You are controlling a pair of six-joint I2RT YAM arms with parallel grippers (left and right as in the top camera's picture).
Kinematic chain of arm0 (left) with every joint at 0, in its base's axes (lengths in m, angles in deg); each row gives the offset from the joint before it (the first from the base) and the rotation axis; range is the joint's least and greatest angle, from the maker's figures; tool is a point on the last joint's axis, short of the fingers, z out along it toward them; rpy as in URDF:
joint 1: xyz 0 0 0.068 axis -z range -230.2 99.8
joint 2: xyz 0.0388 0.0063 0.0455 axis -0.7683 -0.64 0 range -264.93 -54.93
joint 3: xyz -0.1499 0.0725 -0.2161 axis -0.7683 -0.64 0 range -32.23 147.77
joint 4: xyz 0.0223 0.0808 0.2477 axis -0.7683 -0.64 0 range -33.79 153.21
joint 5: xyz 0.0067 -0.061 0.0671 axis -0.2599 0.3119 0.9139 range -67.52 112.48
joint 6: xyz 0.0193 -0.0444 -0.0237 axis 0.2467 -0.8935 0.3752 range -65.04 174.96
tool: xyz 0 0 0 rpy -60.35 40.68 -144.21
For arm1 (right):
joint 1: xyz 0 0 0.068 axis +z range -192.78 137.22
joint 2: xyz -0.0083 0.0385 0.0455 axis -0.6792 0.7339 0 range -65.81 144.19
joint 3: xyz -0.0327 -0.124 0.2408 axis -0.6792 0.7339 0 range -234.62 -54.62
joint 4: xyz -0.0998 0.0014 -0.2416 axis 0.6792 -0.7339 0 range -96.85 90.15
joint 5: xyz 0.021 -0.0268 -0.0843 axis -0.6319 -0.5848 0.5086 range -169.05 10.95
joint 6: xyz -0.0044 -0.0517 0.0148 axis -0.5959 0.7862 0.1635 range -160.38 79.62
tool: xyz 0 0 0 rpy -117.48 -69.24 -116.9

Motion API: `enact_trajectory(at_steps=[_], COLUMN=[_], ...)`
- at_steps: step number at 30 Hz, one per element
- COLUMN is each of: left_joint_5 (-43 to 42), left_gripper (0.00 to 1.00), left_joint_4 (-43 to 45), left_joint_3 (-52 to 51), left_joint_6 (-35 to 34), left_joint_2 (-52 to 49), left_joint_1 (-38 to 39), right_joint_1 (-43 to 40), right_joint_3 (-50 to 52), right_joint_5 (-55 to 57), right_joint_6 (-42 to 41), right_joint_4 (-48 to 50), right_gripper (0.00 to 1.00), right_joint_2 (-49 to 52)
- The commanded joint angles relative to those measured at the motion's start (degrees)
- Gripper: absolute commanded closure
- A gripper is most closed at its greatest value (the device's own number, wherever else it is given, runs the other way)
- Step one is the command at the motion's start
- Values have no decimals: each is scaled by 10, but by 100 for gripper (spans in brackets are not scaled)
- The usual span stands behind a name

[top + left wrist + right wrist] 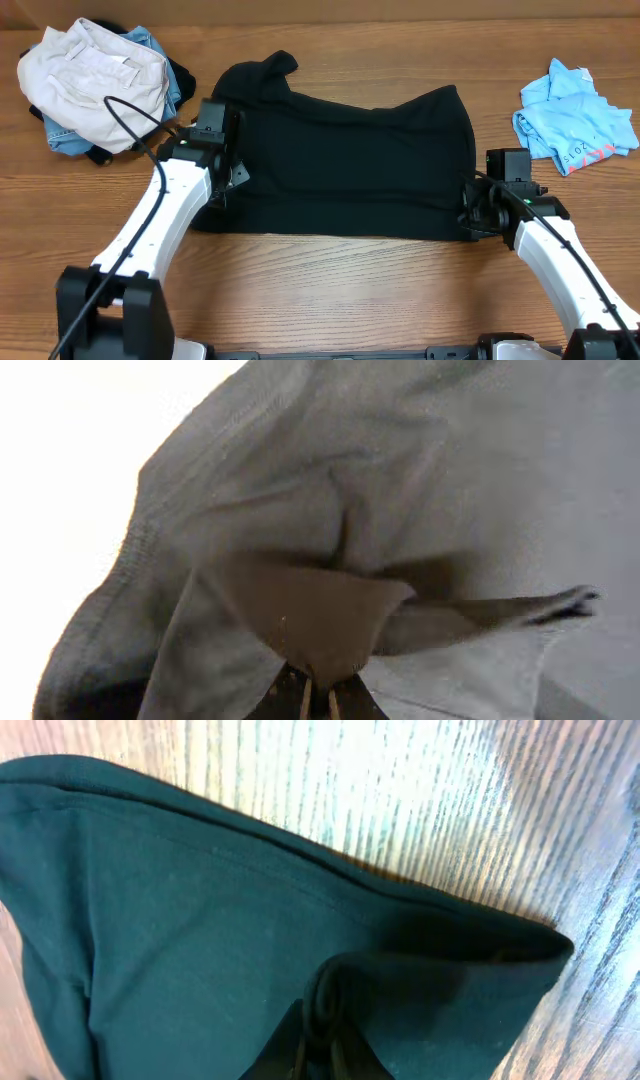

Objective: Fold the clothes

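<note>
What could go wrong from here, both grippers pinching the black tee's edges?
1. Right gripper pinches only a small tuck of the black T-shirt near its hem; it may slip on lifting.
2. Left gripper grips bunched fabric, so the fold could trap wrinkles.
3. The left arm's cable arcs over the clothes pile and might snag it.

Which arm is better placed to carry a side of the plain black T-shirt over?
Right, probably: the right claw is shut on a flat hem corner of the plain black soft-fabric T-shirt, while the left claw grips bunched, creased fabric.

One black T-shirt [350, 165], one blue tee [575, 125]
</note>
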Motion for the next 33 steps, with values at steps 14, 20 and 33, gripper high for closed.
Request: enact_trajectory(at_steps=[14,20,33], left_joint_5=[53,21,-65], left_gripper=[0,4,40], left_joint_4=[-151,-188,-10], left_joint_3=[111,81,-113], left_joint_6=[42,15,76], left_joint_2=[-16,-14,-14], left_joint_1=[-4,-7,-113], right_joint_1=[-2,-1,-1], right_joint_3=[-169,-217,-216], right_joint_5=[61,9,-16], right_joint_6=[148,229,244], right_joint_4=[-176,-271,-290], right_gripper=[0,0,1], right_joint_2=[19,-6,-6])
